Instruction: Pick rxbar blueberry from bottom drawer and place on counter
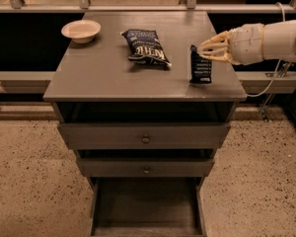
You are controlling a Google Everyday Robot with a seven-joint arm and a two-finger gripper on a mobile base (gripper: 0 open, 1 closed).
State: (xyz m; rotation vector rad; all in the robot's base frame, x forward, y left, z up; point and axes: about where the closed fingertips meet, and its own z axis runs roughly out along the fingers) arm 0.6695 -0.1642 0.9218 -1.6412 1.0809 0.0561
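The rxbar blueberry (201, 69), a small dark wrapper with pale lettering, stands upright with its lower end on the counter (103, 78) near the right edge. My gripper (203, 50) reaches in from the right and is opening at the bar's top end. The bottom drawer (147, 209) is pulled out below the cabinet, and its flat grey floor shows nothing on it.
A crinkled dark chip bag (145, 47) lies at the counter's middle back. A pale bowl (81, 30) sits at the back left corner. Two shallower drawers with round knobs (145, 138) are partly open above the bottom drawer. A railing runs behind the cabinet.
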